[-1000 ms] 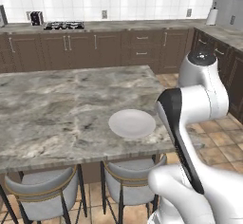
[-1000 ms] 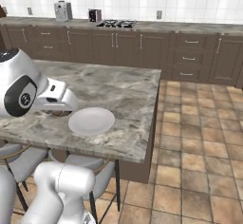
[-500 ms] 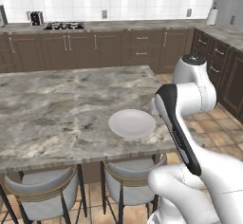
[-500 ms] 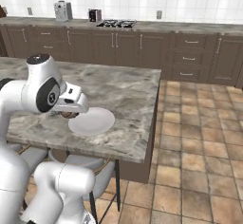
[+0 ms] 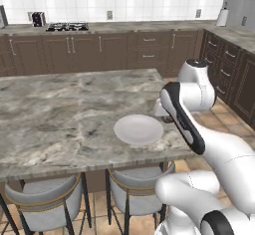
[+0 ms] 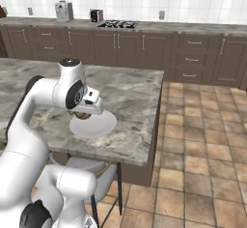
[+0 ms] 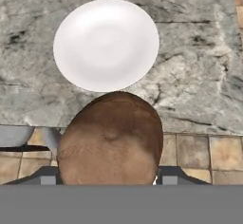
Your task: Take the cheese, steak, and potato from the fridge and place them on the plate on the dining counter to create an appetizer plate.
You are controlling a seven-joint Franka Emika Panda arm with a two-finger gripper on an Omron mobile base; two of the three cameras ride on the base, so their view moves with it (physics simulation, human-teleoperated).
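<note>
The potato [image 7: 111,140], a dark-brown mottled ball, sits between the fingers of my gripper [image 7: 111,172], which is shut on it. In the hand view it hangs above the counter's near edge, just short of the round white plate [image 7: 106,44]. The plate [image 5: 138,129] lies bare on the marbled dining counter [image 5: 60,109]. In the right base view the gripper [image 6: 86,112] holds the potato [image 6: 81,116] low over the plate's [image 6: 99,124] far-left rim. In the left base view the gripper [image 5: 167,119] is half hidden behind my forearm, at the plate's right side.
Two grey stools [image 5: 45,204] [image 5: 137,194] stand tucked under the counter's near side. Tiled floor [image 6: 202,140] runs to the right of the island. Dark-brown wall cabinets with a stove [image 6: 118,24] line the back wall.
The arm has swung forward and down over the counter, carrying the potato from beside the plate to its rim. The plate has not moved.
</note>
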